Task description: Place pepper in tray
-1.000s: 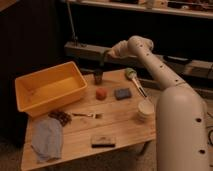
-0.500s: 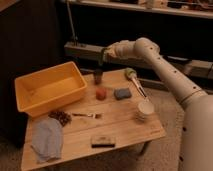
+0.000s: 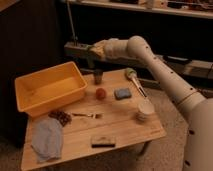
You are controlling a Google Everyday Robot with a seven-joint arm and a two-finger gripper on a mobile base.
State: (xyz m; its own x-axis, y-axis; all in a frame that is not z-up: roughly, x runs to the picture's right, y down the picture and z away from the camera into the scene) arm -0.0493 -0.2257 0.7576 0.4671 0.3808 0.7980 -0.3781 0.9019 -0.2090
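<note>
1. In the camera view, the gripper (image 3: 90, 56) hung at the end of the white arm (image 3: 160, 67), above the far edge of the wooden table (image 3: 125, 127) and over the dark cup (image 3: 98, 76). Whether the gripper held anything could not be told.
2. The pepper (image 3: 101, 93) sat on the table near its middle, just in front of the dark cup and left of the blue sponge (image 3: 122, 93). It lay apart from the gripper, untouched.
3. The tray (image 3: 31, 103) stood at the table's far left corner, to the left of the pepper, with a gap between them.
4. A cluster of grapes (image 3: 60, 117) lay just in front of the tray, a fork (image 3: 87, 115) beside it, and a blue cloth (image 3: 47, 140) at the near left corner.
5. A dish brush (image 3: 134, 80) lay right of the sponge, a stack of pale bowls (image 3: 145, 111) stood near the right edge, and a dark flat bar (image 3: 103, 142) rested near the front edge.
</note>
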